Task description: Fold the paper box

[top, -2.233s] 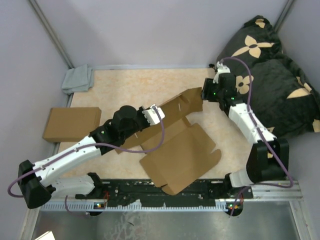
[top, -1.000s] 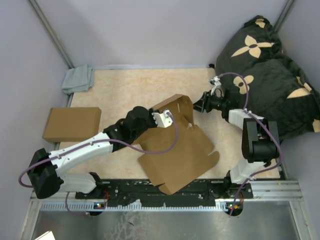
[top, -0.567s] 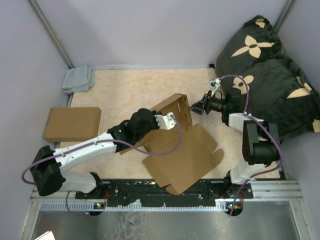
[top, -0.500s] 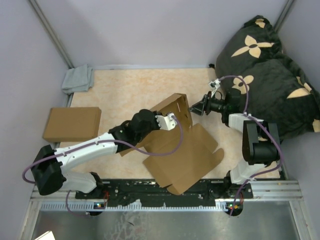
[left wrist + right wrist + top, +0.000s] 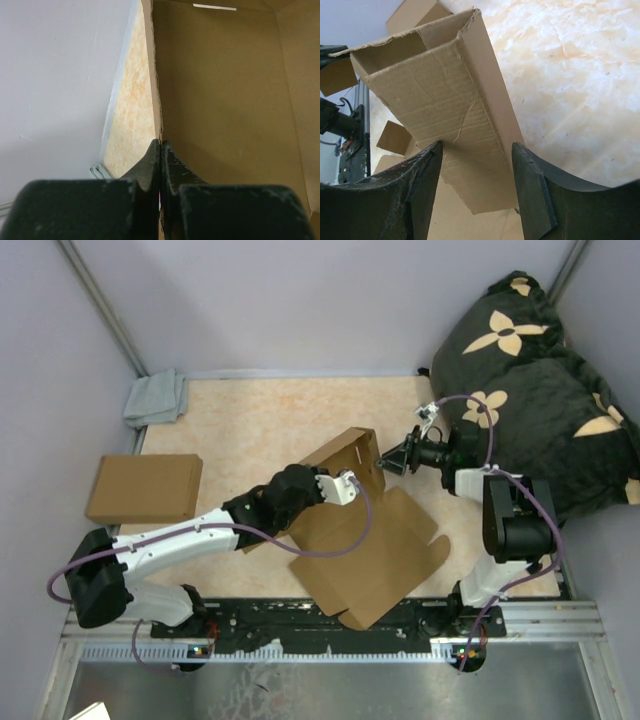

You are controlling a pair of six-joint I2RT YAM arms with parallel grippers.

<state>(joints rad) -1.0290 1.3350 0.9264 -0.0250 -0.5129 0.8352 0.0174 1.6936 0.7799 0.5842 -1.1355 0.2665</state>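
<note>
The paper box [image 5: 365, 545] is plain brown cardboard, lying half folded in the middle of the table with one long wall [image 5: 345, 452] raised. My left gripper [image 5: 347, 486] is shut on the top edge of that wall. In the left wrist view the thin cardboard edge [image 5: 156, 90] runs straight up from my left gripper [image 5: 160, 143], with the box's inner panel [image 5: 225, 100] to its right. My right gripper [image 5: 388, 459] is open at the wall's right end. In the right wrist view the end flap [image 5: 445, 95] hangs between the spread fingers of my right gripper [image 5: 477, 146].
A second flat brown box [image 5: 145, 488] lies at the table's left edge. A grey cloth [image 5: 157, 398] sits in the far left corner. A black pillow with tan flowers [image 5: 535, 380] fills the far right, just behind the right arm. Grey walls surround the table.
My right gripper has opened wider and moved left up to the raised wall's end. The left arm has shifted slightly right with the wall in its grip, and the box has slid a little.
</note>
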